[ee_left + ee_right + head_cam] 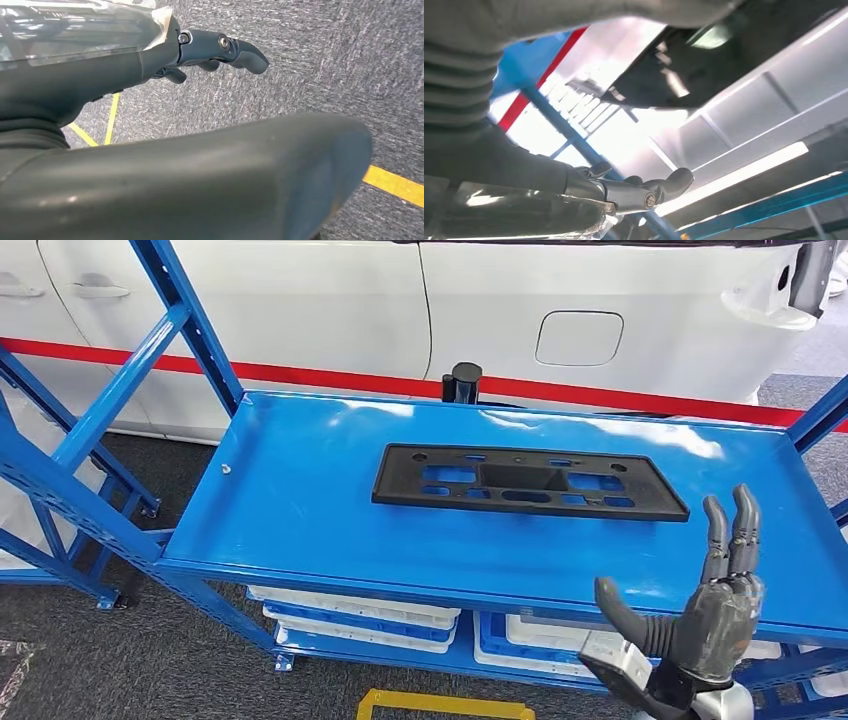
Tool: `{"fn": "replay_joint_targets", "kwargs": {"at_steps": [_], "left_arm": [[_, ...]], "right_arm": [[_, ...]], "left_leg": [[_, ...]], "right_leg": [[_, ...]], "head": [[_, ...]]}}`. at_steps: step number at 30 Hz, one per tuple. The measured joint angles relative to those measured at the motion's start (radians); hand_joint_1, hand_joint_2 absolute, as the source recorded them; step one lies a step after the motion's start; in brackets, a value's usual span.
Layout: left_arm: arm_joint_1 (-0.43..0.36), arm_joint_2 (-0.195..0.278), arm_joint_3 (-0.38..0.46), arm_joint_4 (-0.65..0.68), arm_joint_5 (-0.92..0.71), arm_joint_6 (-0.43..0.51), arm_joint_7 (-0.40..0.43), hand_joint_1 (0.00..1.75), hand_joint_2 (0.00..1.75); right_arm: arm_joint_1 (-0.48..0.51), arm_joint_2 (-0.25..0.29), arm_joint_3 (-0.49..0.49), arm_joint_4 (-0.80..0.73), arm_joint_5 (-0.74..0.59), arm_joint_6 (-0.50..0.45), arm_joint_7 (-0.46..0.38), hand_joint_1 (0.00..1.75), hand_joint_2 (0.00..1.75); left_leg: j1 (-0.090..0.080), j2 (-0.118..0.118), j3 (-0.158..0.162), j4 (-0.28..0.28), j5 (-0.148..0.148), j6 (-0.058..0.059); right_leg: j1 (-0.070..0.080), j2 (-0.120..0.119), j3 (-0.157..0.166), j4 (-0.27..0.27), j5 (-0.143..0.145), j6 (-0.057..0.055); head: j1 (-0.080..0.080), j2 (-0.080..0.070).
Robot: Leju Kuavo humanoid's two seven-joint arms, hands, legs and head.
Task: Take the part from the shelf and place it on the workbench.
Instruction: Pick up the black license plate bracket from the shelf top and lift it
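A flat black plastic part [528, 481] with several cut-outs lies on the blue shelf top [300, 510], near its middle. My right hand [705, 615] is raised in front of the shelf's front edge, to the right of the part and nearer to me, fingers straight up and thumb spread, holding nothing. In the right wrist view that hand's fingers [659, 187] point up toward the ceiling. My left hand [220, 50] hangs over grey carpet in the left wrist view, fingers loosely extended, with nothing in it.
A white car body [500, 310] with a red barrier belt in front of it stands right behind the shelf. Blue uprights and braces [110, 400] frame the shelf's left side. White and blue bins [360, 615] sit on the lower level. Yellow floor tape [440, 705] marks the carpet in front.
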Motion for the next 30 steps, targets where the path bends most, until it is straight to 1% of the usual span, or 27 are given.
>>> {"fn": "replay_joint_targets", "kwargs": {"at_steps": [3, 4, 7, 9, 11, 15, 22, 25, 30], "left_arm": [[0.0, 0.0, 0.0, 0.0, -0.002, 0.0, 0.004, 0.0, 0.0], [0.0, 0.0, -0.001, 0.0, -0.006, 0.003, 0.012, 0.0, 0.0], [-0.001, 0.004, -0.007, 0.0, -0.019, 0.013, 0.042, 0.0, 0.0], [0.0, 0.009, -0.009, 0.0, -0.023, 0.011, 0.046, 0.0, 0.0], [0.0, 0.014, -0.012, 0.0, -0.024, 0.008, 0.046, 0.0, 0.0], [0.0, 0.018, -0.02, 0.001, -0.025, 0.007, 0.046, 0.0, 0.0], [0.0, 0.021, -0.027, 0.003, -0.025, 0.008, 0.043, 0.0, 0.0], [0.0, 0.022, -0.029, 0.004, -0.025, 0.007, 0.039, 0.0, 0.0], [0.0, 0.023, -0.03, 0.004, -0.026, -0.003, 0.034, 0.0, 0.0]], "right_arm": [[0.001, -0.001, -0.066, 0.016, 0.057, -0.012, 0.03, 0.0, 1.75], [0.002, -0.001, -0.083, 0.02, 0.083, -0.017, 0.04, 0.0, 1.75], [0.006, 0.0, -0.123, 0.029, 0.211, -0.038, 0.08, 0.0, 1.75], [0.008, 0.002, -0.144, 0.039, 0.293, -0.047, 0.106, 0.0, 1.75], [0.009, 0.002, -0.158, 0.051, 0.332, -0.047, 0.123, 0.0, 1.75], [0.009, -0.009, -0.172, 0.082, 0.353, -0.041, 0.147, 0.0, 1.75], [-0.012, -0.062, -0.177, 0.17, 0.375, -0.006, 0.184, 0.0, 1.75], [-0.032, -0.087, -0.177, 0.216, 0.376, 0.002, 0.19, 0.0, 1.75], [-0.057, -0.113, -0.176, 0.268, 0.375, 0.012, 0.196, 0.0, 1.75]], "left_leg": [[0.0, 0.001, 0.002, -0.003, 0.0, -0.003], [0.0, 0.001, 0.002, -0.004, 0.0, -0.005], [0.001, 0.001, 0.003, -0.005, -0.001, -0.014], [0.001, 0.002, 0.003, -0.005, -0.001, -0.015], [0.001, 0.003, 0.003, -0.005, -0.001, -0.016], [-0.001, 0.003, 0.004, -0.005, -0.001, -0.016], [-0.006, 0.004, 0.005, -0.005, -0.001, -0.015], [-0.007, 0.004, 0.006, -0.005, -0.001, -0.015], [-0.008, 0.004, 0.005, -0.005, -0.001, -0.015]], "right_leg": [[0.001, 0.0, 0.0, 0.0, -0.002, -0.003], [0.002, 0.0, 0.0, 0.001, -0.003, -0.004], [0.002, 0.0, 0.001, 0.001, -0.004, -0.006], [0.003, 0.0, 0.001, 0.001, -0.004, -0.006], [0.002, 0.0, 0.002, 0.001, -0.004, -0.006], [0.002, 0.0, 0.003, 0.001, -0.004, -0.006], [0.002, 0.0, 0.005, 0.001, -0.004, -0.006], [0.001, 0.0, 0.005, 0.001, -0.004, -0.006], [0.001, 0.0, 0.005, 0.001, -0.004, -0.006]], "head": [[0.0, 0.0], [0.0, 0.0], [0.0, 0.0], [0.0, 0.0], [0.0, 0.0], [0.001, 0.0], [0.001, 0.0], [0.001, 0.0], [0.001, 0.0]]}}
